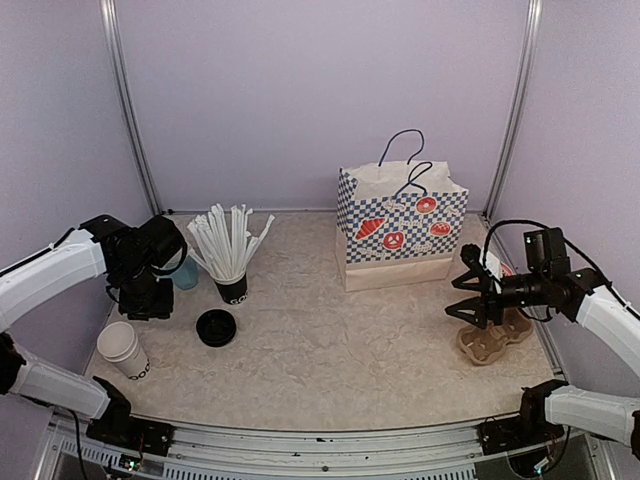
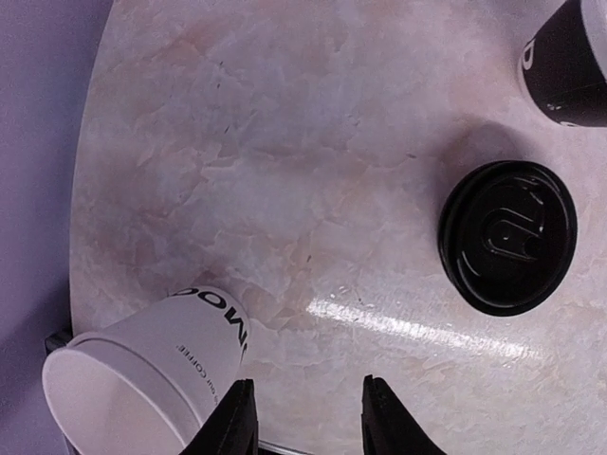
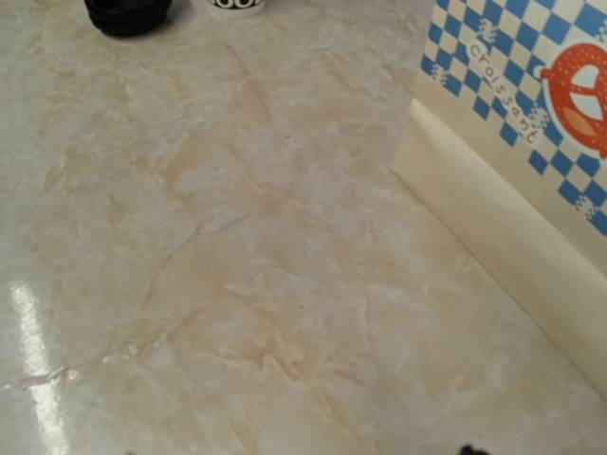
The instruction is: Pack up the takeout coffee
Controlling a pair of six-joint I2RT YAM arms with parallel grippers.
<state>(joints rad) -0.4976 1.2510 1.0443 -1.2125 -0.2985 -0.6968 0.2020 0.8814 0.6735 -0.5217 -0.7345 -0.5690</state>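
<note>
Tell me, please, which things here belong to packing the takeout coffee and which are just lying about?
For the job: white paper cup, black lid, cardboard cup carrier, probably the checked paper bag.
Lying about: black cup of straws, light-blue mug.

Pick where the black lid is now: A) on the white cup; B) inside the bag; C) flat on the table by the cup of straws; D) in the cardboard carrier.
C: the black lid lies on the table beside the cup of straws, and the white cup stands open.
</note>
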